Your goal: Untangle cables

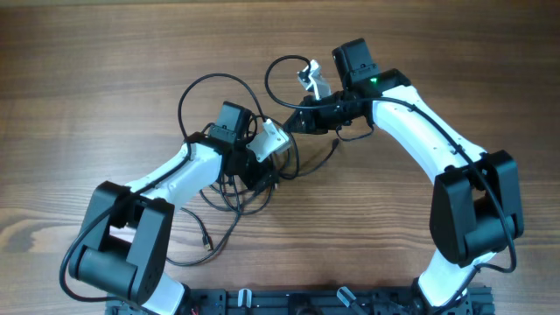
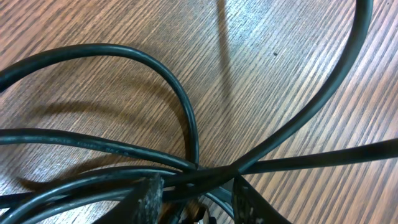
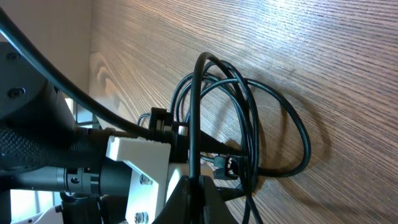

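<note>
Several thin black cables (image 1: 236, 197) lie in a tangle at the table's middle, with loops reaching out to the back (image 1: 210, 80). My left gripper (image 1: 261, 175) sits down on the tangle. In the left wrist view its fingers (image 2: 199, 196) are partly closed, with crossing cables (image 2: 186, 112) bunched between and in front of them. My right gripper (image 1: 293, 122) is just right of it. In the right wrist view its fingers (image 3: 198, 186) are shut on one cable (image 3: 194, 112) that rises straight up from them. A small plug (image 3: 227, 165) lies by the looped bundle (image 3: 280, 118).
A loose cable end with a plug (image 1: 207, 245) lies near the front left. The left arm's white wrist (image 3: 134, 168) is close beside my right fingers. A black rail (image 1: 306, 302) runs along the front edge. The wooden table (image 1: 105, 70) stretches left and back.
</note>
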Robot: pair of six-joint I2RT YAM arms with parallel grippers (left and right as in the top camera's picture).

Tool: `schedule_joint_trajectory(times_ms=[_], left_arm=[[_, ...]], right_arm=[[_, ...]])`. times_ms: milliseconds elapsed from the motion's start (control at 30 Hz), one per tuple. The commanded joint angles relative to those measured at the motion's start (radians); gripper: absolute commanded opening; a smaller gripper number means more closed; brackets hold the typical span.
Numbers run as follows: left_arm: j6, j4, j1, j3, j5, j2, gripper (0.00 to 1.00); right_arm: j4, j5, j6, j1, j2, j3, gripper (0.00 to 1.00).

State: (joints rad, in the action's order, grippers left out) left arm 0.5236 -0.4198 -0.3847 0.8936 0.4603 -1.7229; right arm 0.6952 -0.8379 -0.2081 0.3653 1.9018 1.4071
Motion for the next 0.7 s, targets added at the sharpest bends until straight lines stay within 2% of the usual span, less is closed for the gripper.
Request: schedule_joint_trajectory(times_ms=[0,167,367,433,600,667], left_arm=[[0.023,0.001,-0.011,-0.009,-0.001,0.008,0.3],[0.022,0.002,-0.011,-0.009,-0.001,0.008,0.05],[0.01,0.002,-0.011,-0.009,-0.006,0.008,0.04],[-0.026,0.011,-0.01,-0.009,-0.018,0.008,0.04],[-0.116,0.039,-0.01,-0.009,-0.059,0.008,0.04],[-0.121,0.043,-0.01,-0.009,-0.061,0.008,0.04]], right_arm=[[0.002,-0.029,-0.002,0.0,-0.028,0.006,0.04],[0.002,-0.041,-0.002,0.0,-0.028,0.006,0.04],[0.007,-0.073,-0.002,-0.021,-0.028,0.007,0.04],[0.013,-0.053,-0.036,-0.054,-0.028,0.007,0.04],[0.069,0.266,-0.276,-0.13,-0.027,0.006,0.04],[0.09,0.389,-0.32,-0.131,-0.027,0.006,0.04]])
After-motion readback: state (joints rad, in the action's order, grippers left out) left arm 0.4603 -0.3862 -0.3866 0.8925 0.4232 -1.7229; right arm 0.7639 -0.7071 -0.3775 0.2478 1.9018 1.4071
